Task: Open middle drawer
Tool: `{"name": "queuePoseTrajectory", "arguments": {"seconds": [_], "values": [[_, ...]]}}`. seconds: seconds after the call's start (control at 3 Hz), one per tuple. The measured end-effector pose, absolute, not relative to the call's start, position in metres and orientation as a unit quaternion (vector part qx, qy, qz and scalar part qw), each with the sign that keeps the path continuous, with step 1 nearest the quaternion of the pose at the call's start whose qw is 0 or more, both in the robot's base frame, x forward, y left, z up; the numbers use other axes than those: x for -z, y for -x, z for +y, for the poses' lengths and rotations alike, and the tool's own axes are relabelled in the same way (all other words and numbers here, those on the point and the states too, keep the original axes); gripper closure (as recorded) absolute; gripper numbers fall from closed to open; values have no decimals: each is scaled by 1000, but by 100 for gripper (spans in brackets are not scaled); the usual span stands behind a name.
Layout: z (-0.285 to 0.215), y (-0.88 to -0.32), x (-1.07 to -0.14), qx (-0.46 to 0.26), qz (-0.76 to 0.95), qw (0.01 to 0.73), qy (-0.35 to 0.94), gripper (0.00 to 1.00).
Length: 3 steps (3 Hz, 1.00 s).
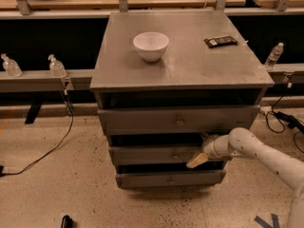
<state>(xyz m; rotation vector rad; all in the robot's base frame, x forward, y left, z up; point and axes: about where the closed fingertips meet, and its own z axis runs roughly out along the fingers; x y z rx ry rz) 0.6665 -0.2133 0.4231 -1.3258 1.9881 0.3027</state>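
Note:
The grey cabinet (180, 46) has three drawers stacked in its front. The middle drawer (142, 156) is the second one, with a small round knob (175, 155) at its centre. Its front stands slightly further out than the top drawer (142, 121) above it. My gripper (197, 156) comes in from the right on the white arm (251, 148). It sits at the middle drawer's front, just right of the knob, near the drawer's top edge. The bottom drawer (166, 179) lies below it.
A white bowl (151, 45) and a dark flat packet (220, 41) lie on the cabinet top. Clear bottles (57, 66) stand on a rail at the left, and one bottle (274, 55) at the right. Cables (52, 146) run over the speckled floor on both sides.

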Motion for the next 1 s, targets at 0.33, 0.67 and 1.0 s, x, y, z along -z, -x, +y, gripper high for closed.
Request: {"name": "queuePoseTrajectory", "arguments": {"seconds": [0.33,0.67,1.0], "values": [[-220,-666,-416,-115,777,341,517,29],[-226,-660,-414,-115,782,333,514,55],[-226,-660,-416,-115,782,333,514,59]]}}
